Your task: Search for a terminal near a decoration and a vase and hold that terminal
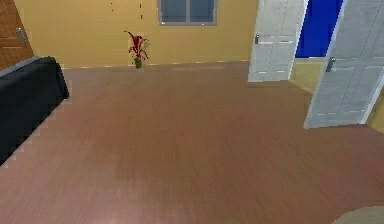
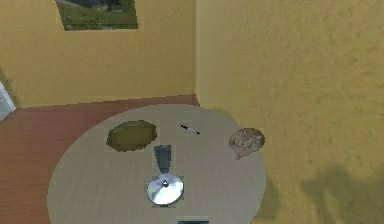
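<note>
— Where's the terminal?
— Can't name one. The round counter bears a green dish, a silver disc and a brown lumpy thing at right. A dark scrap sits at its near edge.
— End effector?
— Cannot tell its state.

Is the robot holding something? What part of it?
That cannot be told from these pictures. A green dish, a thin dark stick and a brown lump lie on the round table.

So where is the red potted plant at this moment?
In the forward view, the red potted plant stands on the floor against the far yellow wall, left of the middle, below and left of the window.
</note>
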